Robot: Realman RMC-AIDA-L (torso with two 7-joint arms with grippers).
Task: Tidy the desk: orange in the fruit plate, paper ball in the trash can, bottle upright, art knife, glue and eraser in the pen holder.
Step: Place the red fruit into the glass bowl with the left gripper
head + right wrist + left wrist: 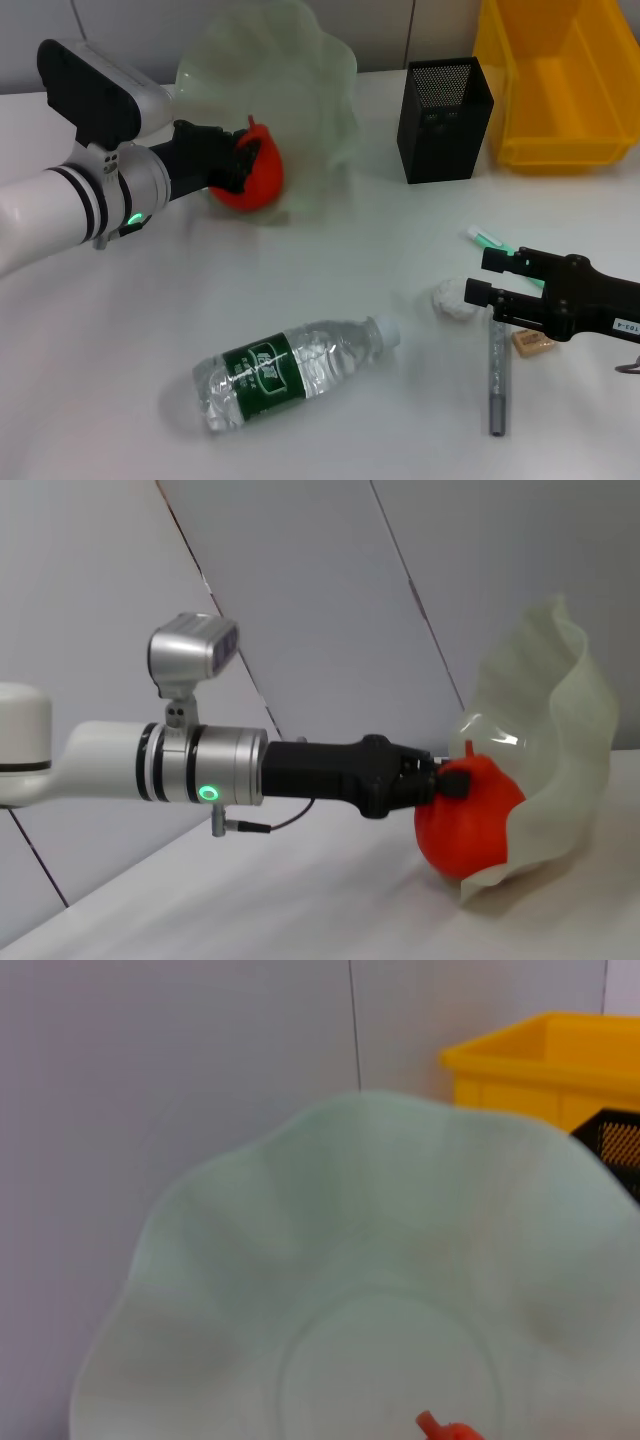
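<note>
Jaws of the left gripper (pixel 243 163) clamp the orange (pixel 255 178) against the tipped fruit plate (pixel 300 90).
Pushing further could overturn it; right gripper (pixel 480 278) waits, fingers apart.

On your tabletop (pixel 300 410), the fruit plate (pixel 300 60) stands tipped at the back left, the orange (pixel 262 185) against its near rim. Right of it stands the pen holder (pixel 445 120), then the trash can (pixel 560 85). The bottle (pixel 290 372) lies in front; the paper ball (pixel 453 298) lies right of it.
</note>
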